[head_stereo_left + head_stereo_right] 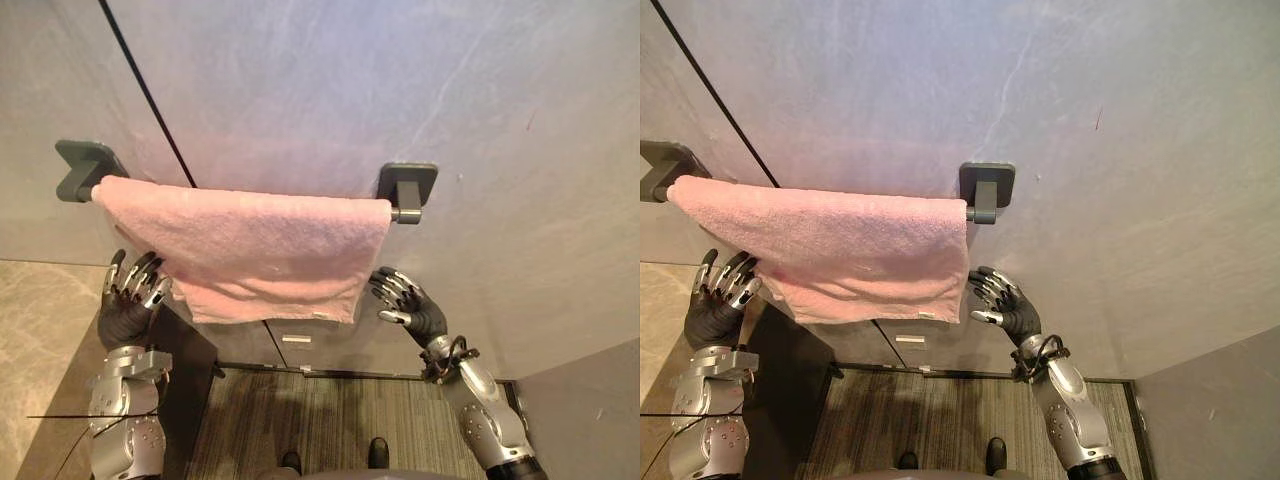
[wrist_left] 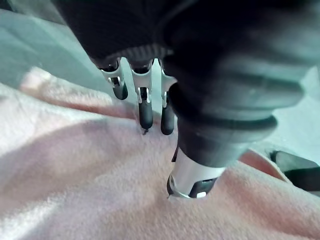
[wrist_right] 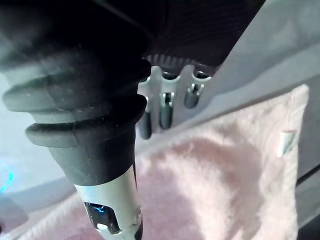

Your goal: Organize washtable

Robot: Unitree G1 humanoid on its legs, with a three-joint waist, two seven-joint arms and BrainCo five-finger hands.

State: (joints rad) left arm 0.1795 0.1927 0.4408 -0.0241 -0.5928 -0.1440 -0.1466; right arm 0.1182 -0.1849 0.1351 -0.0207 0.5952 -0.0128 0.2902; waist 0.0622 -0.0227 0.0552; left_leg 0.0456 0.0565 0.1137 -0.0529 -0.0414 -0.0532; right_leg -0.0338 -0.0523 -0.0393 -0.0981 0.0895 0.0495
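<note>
Towel-straightening step, by appearance: left hand (image 1: pixel 125 312) and right hand (image 1: pixel 418 314) flank the pink towel's (image 1: pixel 265 250) lower corners, fingers spread and holding nothing. Next: pinch both corners evenly.

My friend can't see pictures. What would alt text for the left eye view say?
A pink towel hangs over a dark rail on a grey wall. The robot's left hand is at the towel's left edge with open fingers, and its right hand is open beside the lower right corner.
</note>
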